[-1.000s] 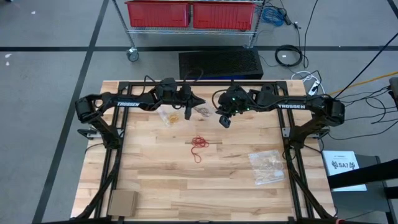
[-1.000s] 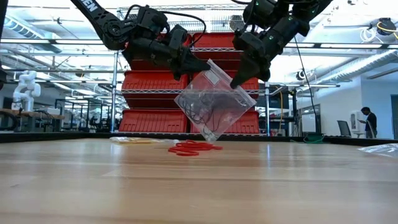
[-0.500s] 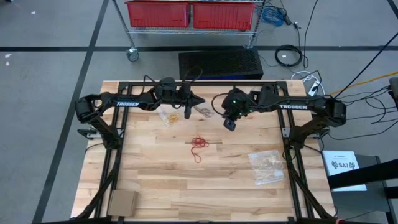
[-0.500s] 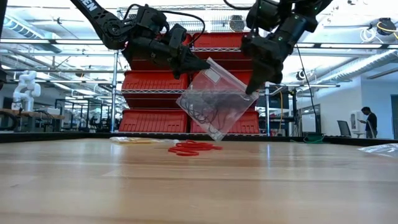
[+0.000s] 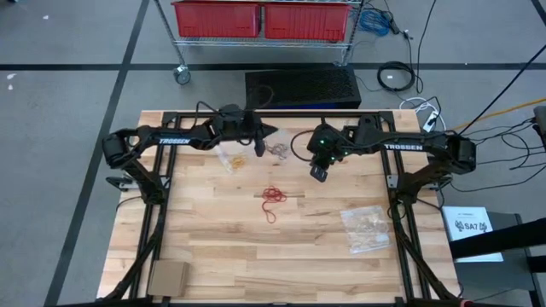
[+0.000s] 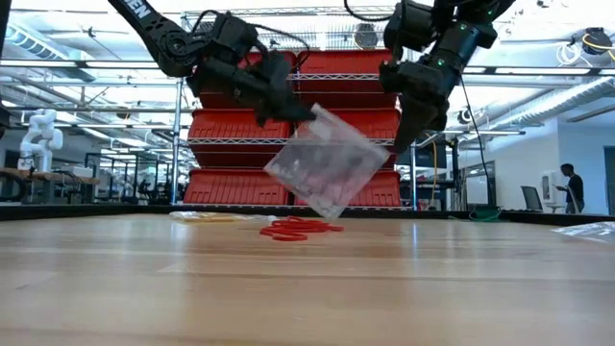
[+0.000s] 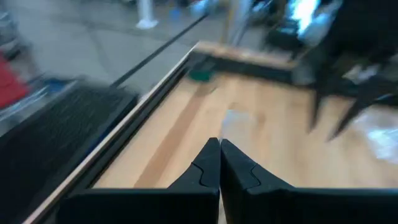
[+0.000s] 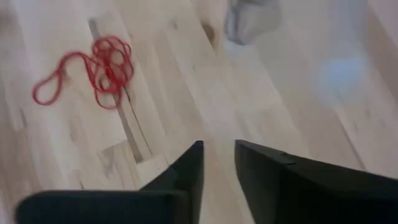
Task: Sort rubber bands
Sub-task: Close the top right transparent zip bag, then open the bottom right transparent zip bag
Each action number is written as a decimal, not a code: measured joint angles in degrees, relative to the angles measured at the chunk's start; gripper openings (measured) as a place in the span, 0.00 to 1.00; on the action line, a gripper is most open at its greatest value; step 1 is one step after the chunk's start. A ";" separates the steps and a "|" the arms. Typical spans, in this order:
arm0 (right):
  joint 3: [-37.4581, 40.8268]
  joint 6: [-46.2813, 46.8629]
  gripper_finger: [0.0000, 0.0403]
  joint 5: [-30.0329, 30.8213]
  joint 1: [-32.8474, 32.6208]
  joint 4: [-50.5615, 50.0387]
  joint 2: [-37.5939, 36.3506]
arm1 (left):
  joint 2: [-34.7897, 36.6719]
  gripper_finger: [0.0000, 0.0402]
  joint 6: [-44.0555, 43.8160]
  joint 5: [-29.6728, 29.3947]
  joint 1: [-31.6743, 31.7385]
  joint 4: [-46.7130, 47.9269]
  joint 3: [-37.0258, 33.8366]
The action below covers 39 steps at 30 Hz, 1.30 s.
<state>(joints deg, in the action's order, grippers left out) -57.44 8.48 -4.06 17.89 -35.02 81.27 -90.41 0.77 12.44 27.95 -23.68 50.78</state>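
my right gripper (image 6: 408, 130) has just let go of the clear plastic bag (image 6: 322, 161): a second ago it pinched the bag's right top corner, and now its fingers stand a little parted with nothing between them, hanging just off the bag's right edge. in its wrist view only bare wood shows in the gap. the left gripper (image 6: 293, 111) stays clamped fully shut on the bag's upper left corner, so the bag now hangs from that one point, tilted, above the far middle of the light wooden table (image 5: 213, 247).

i judge this as a hand-off to a one-arm hold. the bag's mouth is no longer held open by two grippers, so nothing more goes in until i regrip or set it down.

the hanging bag holds a few dark rubber bands (image 6: 309, 175), though they are too blurred to count. the loose red rubber bands (image 5: 273, 198) lie in a tangle on the table's middle, nearer than the bag and still unsorted. a flat clear bag with tan bands (image 5: 230, 159) lies on the far left under the left arm. another clear bag of tan bands (image 5: 367, 228) sits near the right edge, well apart.
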 joint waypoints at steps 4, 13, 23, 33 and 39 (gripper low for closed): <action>-0.06 -0.12 0.30 3.85 0.53 -1.00 -0.59 | -1.41 0.04 0.20 -5.51 -0.16 2.41 -0.02; -0.14 -0.60 0.32 3.55 0.89 -7.21 -0.61 | -1.97 0.28 1.12 -5.41 -0.59 2.11 -0.04; -0.16 1.24 0.24 0.71 -6.65 -25.95 -0.61 | -1.97 0.43 1.14 -6.01 0.73 2.08 -0.07; 4.28 17.07 0.02 -2.61 -24.07 -25.34 -0.61 | -0.86 0.43 2.98 -6.00 1.15 8.48 -0.15; 7.56 35.96 0.00 -3.79 -39.21 -20.27 -0.74 | 4.10 0.43 5.70 -5.19 -1.11 9.69 -0.15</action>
<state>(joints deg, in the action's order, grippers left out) -49.88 44.44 -7.86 -21.31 -55.29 80.53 -86.30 6.47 7.25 26.83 -13.98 50.63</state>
